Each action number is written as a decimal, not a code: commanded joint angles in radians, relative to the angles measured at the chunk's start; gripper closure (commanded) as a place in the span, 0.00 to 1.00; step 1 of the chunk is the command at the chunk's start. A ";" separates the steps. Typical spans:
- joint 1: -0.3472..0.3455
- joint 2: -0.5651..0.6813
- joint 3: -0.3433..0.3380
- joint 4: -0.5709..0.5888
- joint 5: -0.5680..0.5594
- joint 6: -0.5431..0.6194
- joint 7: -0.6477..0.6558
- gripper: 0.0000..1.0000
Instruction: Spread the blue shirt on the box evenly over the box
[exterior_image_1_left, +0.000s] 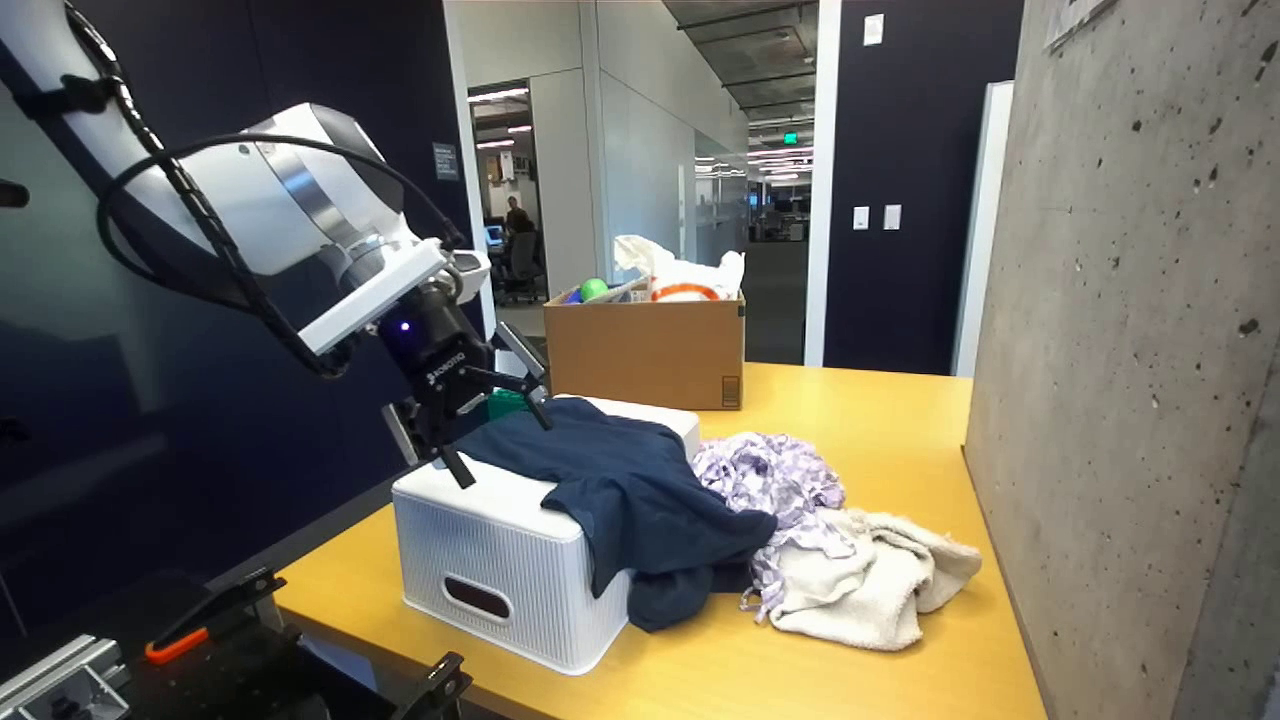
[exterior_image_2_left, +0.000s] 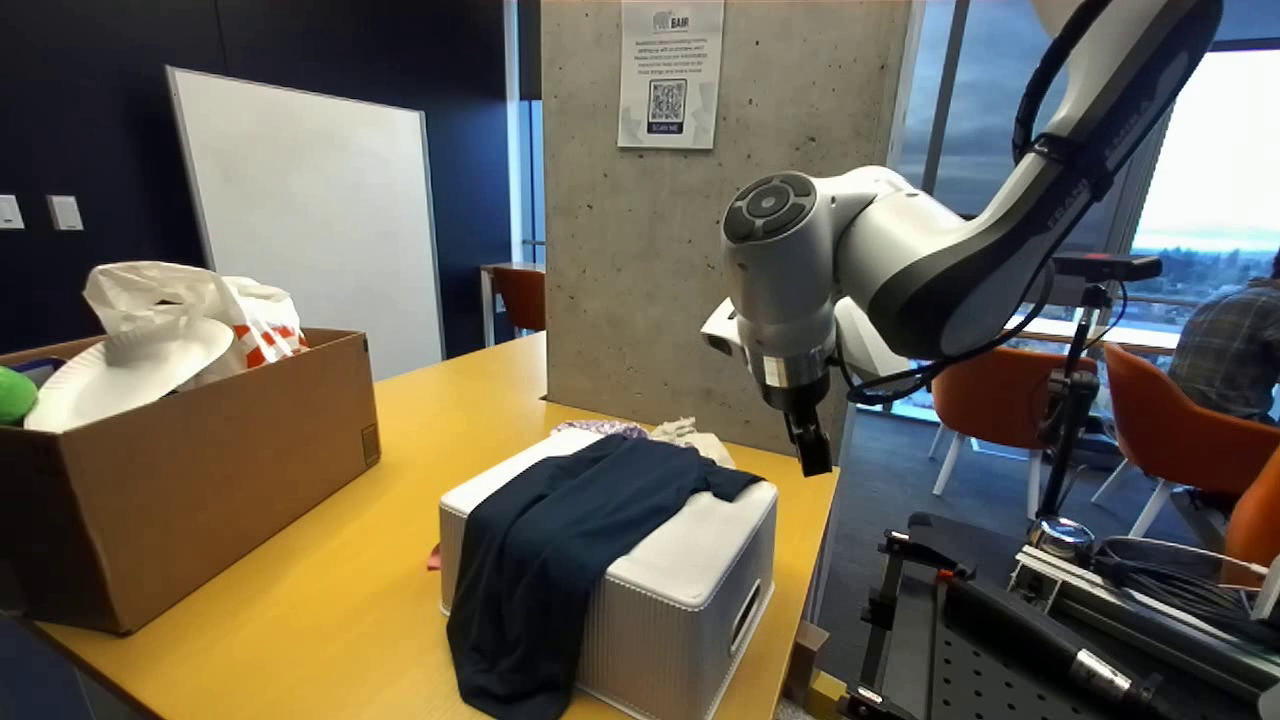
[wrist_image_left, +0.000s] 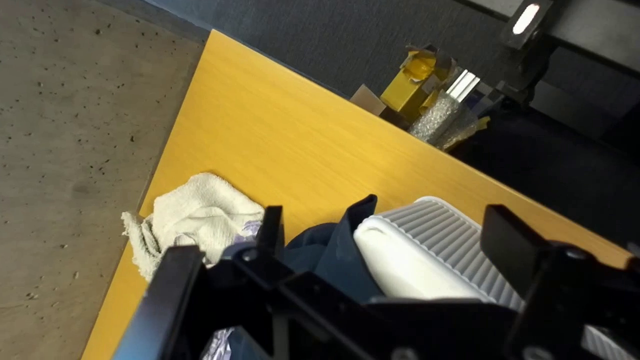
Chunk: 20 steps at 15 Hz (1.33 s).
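"Gripper (exterior_image_1_left: 503, 441) wide or narrow?"

"Wide. In the wrist view my two fingers (wrist_image_left: 510, 245) stand well apart, and past them I see a corner of the white box (wrist_image_left: 415, 270)."

"And the blue shirt (exterior_image_2_left: 570, 520)?"

"Draped across the middle of the white box, creased. In both exterior views a bare white strip of the top shows at each end, so I call the spread uneven."

"How far down does it hang?"

"In an exterior view it comes down to the table (exterior_image_1_left: 900, 420) and meets the purple-white cloth (exterior_image_1_left: 765, 470), which partly overlaps the beige cloth (exterior_image_1_left: 880, 590). On the opposite side it hangs low as well."

"Are you touching it?"

"No, I hang in the air near the slotted end, apart from shirt and box."

"What stands beyond?"

"A cardboard box (exterior_image_1_left: 640, 355), with a white bag (exterior_image_1_left: 690, 275) and something round and green (exterior_image_1_left: 594, 289) showing over its rim. I cannot tell what the green thing is."
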 joint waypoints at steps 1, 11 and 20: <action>-0.043 0.016 -0.030 0.030 -0.017 0.108 -0.063 0.00; -0.063 0.212 -0.051 0.169 0.004 0.214 -0.175 0.00; -0.060 0.276 -0.055 0.216 0.003 0.214 -0.214 0.00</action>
